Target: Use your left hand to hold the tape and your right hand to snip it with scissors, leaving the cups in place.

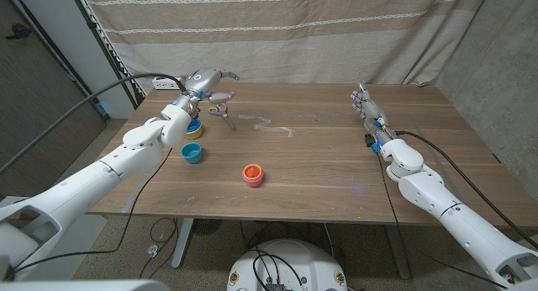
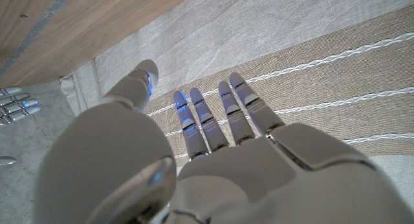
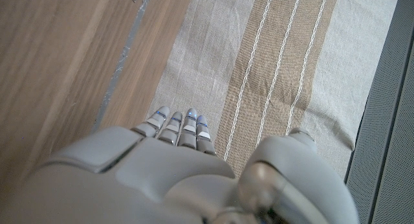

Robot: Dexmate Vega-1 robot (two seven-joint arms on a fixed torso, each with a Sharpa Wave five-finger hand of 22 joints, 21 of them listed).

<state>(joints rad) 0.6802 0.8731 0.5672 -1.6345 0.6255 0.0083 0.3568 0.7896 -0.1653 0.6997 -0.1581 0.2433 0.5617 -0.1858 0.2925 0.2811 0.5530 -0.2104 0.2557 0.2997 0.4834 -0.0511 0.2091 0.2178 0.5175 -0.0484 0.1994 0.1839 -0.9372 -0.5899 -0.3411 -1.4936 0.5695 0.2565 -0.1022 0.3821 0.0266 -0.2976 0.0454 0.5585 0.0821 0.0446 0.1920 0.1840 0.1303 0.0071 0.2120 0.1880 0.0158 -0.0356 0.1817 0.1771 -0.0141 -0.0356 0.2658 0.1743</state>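
Observation:
A strip of clear tape (image 1: 267, 123) lies stuck on the wooden table (image 1: 319, 165) near its far middle. Grey scissors (image 1: 222, 113) lie on the table just left of the tape. My left hand (image 1: 208, 81) hovers above and behind the scissors with its fingers spread and nothing in it; in the left wrist view that hand (image 2: 213, 153) reaches toward the curtain. My right hand (image 1: 366, 106) hovers above the far right of the table, fingers straight and holding nothing. A yellow cup (image 1: 193, 129), a blue cup (image 1: 192, 153) and a pink cup (image 1: 253, 174) stand on the left half.
A striped beige curtain (image 1: 277, 30) hangs close behind the table's far edge. A black cable (image 1: 126, 85) runs along my left arm. The table's front and right parts are bare wood. My right hand (image 2: 13, 101) shows small in the left wrist view.

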